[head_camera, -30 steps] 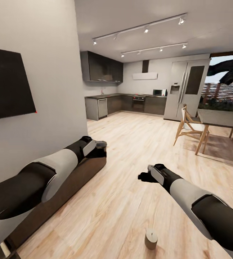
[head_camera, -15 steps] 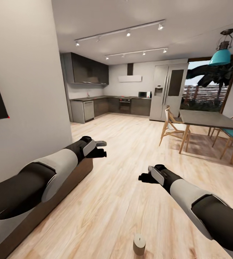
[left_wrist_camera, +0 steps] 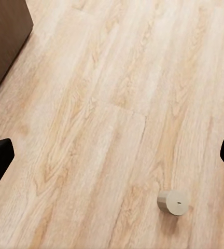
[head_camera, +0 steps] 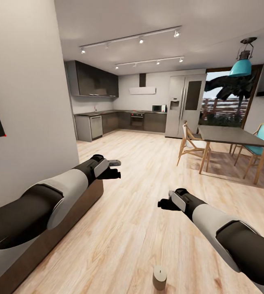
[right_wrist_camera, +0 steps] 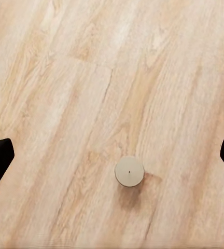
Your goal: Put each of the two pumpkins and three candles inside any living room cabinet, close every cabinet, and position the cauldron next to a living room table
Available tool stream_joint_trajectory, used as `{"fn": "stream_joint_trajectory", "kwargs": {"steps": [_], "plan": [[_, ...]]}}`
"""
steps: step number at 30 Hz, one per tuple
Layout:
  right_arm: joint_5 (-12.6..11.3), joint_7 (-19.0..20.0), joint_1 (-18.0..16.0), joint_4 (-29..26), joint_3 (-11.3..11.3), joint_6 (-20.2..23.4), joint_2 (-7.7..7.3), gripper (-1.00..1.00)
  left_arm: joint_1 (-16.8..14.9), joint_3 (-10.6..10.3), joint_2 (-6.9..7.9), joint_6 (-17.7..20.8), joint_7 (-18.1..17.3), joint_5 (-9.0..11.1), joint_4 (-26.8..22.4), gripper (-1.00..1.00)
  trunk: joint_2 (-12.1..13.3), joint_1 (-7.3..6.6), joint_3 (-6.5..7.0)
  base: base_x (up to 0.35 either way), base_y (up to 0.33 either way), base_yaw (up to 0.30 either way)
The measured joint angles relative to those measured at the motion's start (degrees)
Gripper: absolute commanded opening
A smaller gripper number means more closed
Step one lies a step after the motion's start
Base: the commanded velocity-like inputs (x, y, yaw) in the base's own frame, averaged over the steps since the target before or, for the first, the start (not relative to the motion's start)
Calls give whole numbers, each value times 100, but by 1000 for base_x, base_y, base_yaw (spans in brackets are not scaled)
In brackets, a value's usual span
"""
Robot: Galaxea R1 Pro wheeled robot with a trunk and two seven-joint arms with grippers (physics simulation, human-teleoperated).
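Stood on the pale wood floor (head_camera: 140, 228), upright and alone: one tan candle (head_camera: 160, 278), near the bottom edge of the head view, between the two outstretched arms and closer to the right one. Seen again from the left wrist (left_wrist_camera: 173, 202), off to one side on bare planks, and from the right wrist (right_wrist_camera: 129, 171), almost straight down on its pale round top with the tiny wick dot at the centre.

Hung above the floor, touching nothing: left gripper (head_camera: 112, 169), fingers spread wide with only the two dark tips showing at the edges of its wrist view, empty. Likewise the right gripper (head_camera: 163, 203), fingers spread wide and empty, directly over the candle.

Ran along the wall under the left arm: the long, low dark-brown cabinet (head_camera: 72, 208), front panels flat and closed as far as visible.

Farther off: a kitchen with a tall fridge (head_camera: 185, 107), a dark dining table (head_camera: 225, 134) with wooden chairs, a teal pendant lamp (head_camera: 241, 67).

No readable writing, brand or label anywhere.
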Motion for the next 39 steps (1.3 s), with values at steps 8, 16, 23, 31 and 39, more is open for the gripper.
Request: {"fn": "stream_joint_trajectory", "kwargs": {"steps": [8, 16, 23, 31, 39], "plan": [[-6, 22, 0, 69, 3, -3, 3, 100, 0, 1, 0, -1, 1, 0, -32, 100, 0, 0, 0, 0, 1, 0], [-14, 47, 0, 72, 2, -83, 3, 100, 0, 2, 0, -1, -4, 5, -66, 100, 0, 0, 0, 0, 0, 0], [-6, 27, 0, 72, -1, -119, 132, 100, 1, 10, 0, 16, -20, 16, -190, 100, 0, 0, 0, 0, 0, 0], [-7, -16, 0, 72, -11, -116, 203, 100, 1, 13, 0, 47, -33, 27, -528, 100, 0, 0, 0, 0, 0, 0], [-5, -30, 0, 135, -13, -53, 244, 100, 1, 20, 0, 78, -54, 39, -767, 100, 0, 0, 0, 0, 0, 0]]}}
